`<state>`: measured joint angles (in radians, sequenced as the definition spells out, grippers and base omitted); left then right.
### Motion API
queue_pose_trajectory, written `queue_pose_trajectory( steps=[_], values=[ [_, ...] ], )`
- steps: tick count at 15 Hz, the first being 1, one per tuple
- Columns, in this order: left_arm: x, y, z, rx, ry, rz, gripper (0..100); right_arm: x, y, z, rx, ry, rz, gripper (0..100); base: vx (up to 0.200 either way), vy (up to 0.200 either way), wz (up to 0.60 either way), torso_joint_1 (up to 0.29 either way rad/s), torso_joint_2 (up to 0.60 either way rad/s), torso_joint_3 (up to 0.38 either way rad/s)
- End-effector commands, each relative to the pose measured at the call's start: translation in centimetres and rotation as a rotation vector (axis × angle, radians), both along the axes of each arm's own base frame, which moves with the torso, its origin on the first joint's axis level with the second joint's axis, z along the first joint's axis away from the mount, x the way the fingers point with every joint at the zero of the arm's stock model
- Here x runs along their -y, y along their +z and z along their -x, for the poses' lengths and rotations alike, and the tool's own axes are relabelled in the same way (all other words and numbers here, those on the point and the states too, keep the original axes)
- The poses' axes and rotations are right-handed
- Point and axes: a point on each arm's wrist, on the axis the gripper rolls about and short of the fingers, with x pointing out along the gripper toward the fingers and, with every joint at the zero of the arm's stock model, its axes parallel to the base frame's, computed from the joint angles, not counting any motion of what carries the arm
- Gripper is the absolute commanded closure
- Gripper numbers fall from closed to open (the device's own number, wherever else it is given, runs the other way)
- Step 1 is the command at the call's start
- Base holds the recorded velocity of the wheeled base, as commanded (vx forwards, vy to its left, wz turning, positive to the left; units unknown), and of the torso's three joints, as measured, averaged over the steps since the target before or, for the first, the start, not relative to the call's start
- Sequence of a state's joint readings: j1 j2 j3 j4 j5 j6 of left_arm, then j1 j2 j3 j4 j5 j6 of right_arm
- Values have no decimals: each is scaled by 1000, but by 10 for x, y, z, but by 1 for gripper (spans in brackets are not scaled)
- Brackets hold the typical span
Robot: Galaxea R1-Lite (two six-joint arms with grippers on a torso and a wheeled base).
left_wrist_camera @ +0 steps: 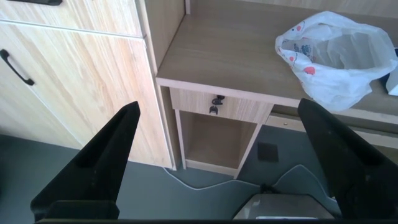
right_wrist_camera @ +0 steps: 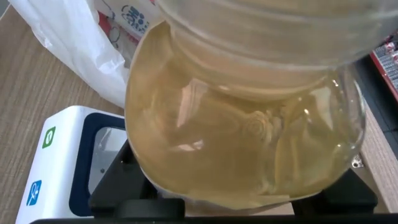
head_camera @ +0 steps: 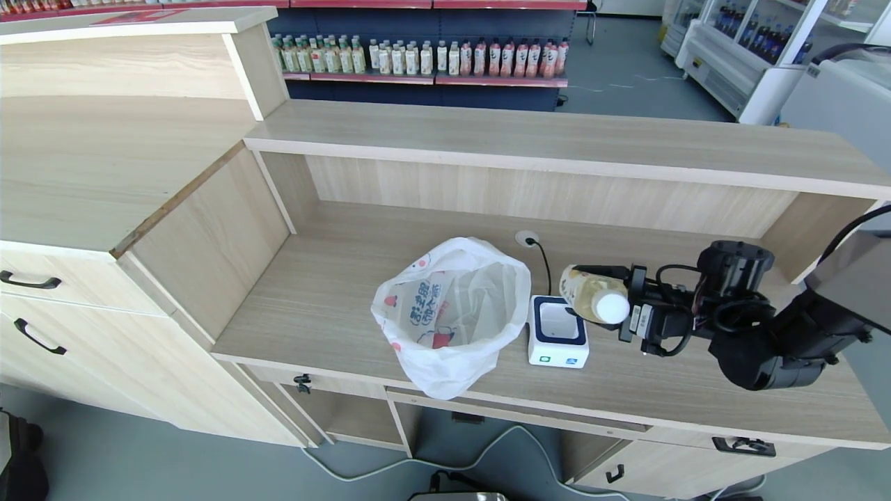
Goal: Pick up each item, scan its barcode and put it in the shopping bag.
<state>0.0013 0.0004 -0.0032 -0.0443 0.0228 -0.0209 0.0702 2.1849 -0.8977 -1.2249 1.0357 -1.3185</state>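
Over the scanner [head_camera: 557, 329], the right end effector [head_camera: 589, 295] holds the bottle [head_camera: 597, 300]; scanning seems underway, bagging remains. The left end effector [left_wrist_camera: 219, 106] gapes wide.

A clear bottle [head_camera: 590, 292] of pale yellow drink, white-capped, is held on its side just above the right edge of the white-and-blue scanner [head_camera: 557, 332]. A white printed plastic shopping bag [head_camera: 451, 316] stands open just left of the scanner.
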Motion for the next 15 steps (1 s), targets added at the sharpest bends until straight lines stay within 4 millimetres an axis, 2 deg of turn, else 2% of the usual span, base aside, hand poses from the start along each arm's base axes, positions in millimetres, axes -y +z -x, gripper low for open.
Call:
queue_pose_trajectory(
  steps=[1,15],
  values=[
    [0,0,0,1,0,1,0,-1,-7,-2,-15,3,1,100,0,0,0,0,0,0],
    [0,0,0,1,0,1,0,-8,-24,-13,-27,18,2,100,0,0,0,0,0,0]
  ],
)
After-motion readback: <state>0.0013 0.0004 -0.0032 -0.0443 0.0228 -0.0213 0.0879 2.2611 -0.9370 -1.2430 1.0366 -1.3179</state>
